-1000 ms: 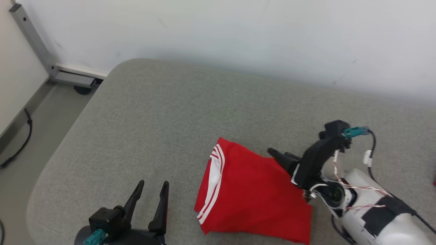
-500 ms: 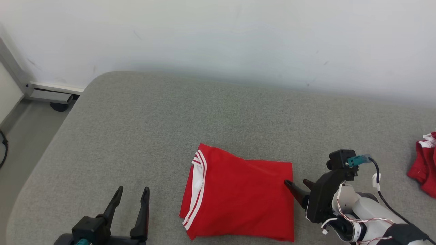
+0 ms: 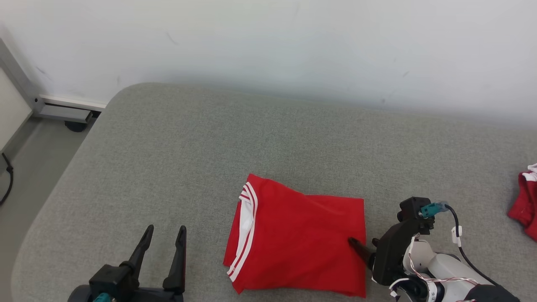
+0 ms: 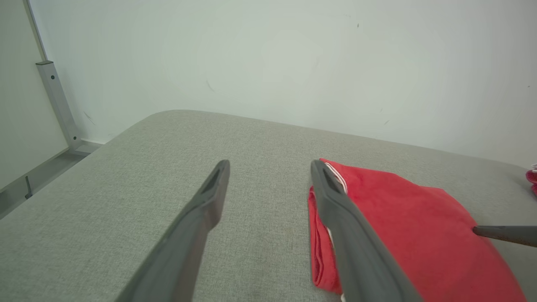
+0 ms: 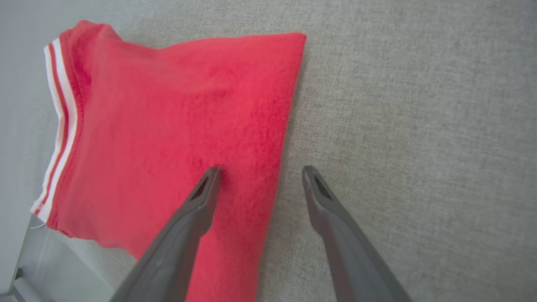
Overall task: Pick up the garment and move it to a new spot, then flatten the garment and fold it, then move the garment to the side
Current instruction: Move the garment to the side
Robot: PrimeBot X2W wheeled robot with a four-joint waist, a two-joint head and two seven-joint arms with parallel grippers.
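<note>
Garment folded, underlayers hidden; right fingers perhaps touching it.

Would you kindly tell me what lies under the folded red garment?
The grey padded surface shows all around the garment, which lies flat on it; whatever is directly beneath is covered.

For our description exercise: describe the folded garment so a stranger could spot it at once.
Find the grey padded surface by the white wall. Near its front lies the garment, a red rectangle. Unlike the bunched red cloth at the right, it is folded flat, white-striped along its left edge.
</note>
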